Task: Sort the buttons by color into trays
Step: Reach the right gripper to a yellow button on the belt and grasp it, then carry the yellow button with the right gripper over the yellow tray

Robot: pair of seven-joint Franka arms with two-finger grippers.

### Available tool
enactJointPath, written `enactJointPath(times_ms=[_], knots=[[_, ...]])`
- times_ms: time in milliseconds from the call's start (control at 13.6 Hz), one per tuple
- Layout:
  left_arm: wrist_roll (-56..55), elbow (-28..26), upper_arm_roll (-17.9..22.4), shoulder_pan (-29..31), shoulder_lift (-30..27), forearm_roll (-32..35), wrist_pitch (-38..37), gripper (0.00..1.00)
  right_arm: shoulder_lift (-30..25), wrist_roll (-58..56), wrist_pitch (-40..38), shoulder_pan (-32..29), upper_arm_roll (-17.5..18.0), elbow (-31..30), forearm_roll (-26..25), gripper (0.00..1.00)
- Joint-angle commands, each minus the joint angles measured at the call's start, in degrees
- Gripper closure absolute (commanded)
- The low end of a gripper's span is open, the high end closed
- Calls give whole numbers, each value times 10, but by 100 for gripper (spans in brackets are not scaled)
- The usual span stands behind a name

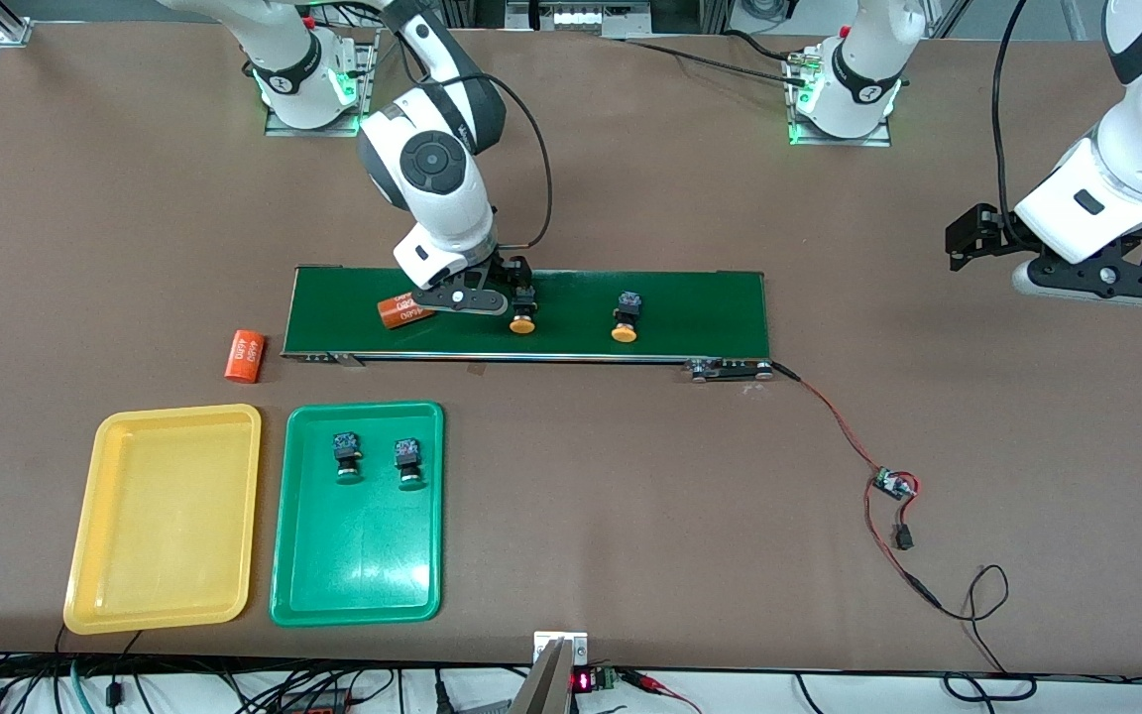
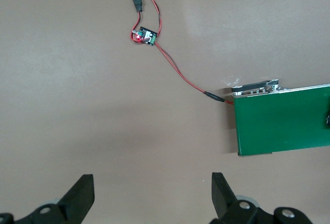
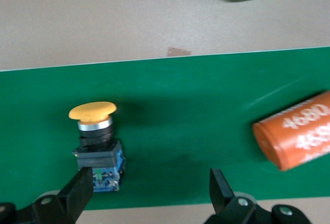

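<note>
My right hand hangs wide open over the conveyor belt beside the yellow-capped button, judged light, rigid and slick-capped, best pinched across its square body; my left hand waits open over the tabletop.

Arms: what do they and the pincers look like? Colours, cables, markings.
Both arms are glossy white with dark grey joint bands and round black caps. The right pincer and left pincer are black, each with two wedge-shaped fingers. A black cable loops along each arm. Green lights glow at both bases.
</note>
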Motion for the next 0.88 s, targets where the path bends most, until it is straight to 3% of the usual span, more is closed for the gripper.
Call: enactJointPath(times_ms=[0,515,588,662,735,809], knots=[[7,19,2,-2,7,-8,-16,0,16,13,24,13,-3,2,1,0],[7,20,2,-2,8,-8,-20,0,50,26,42,22,-3,3,-4,0],[7,20,1,-2,8,-8,-20,0,54,25,42,22,-3,3,-4,5],[6,20,1,-3,7,-8,-20,0,54,24,42,21,-3,3,-2,39],[7,20,1,-3,7,-8,-20,0,52,22,41,15,-3,5,1,60],[7,20,1,-3,7,-8,-20,0,50,23,36,12,-3,14,2,75]])
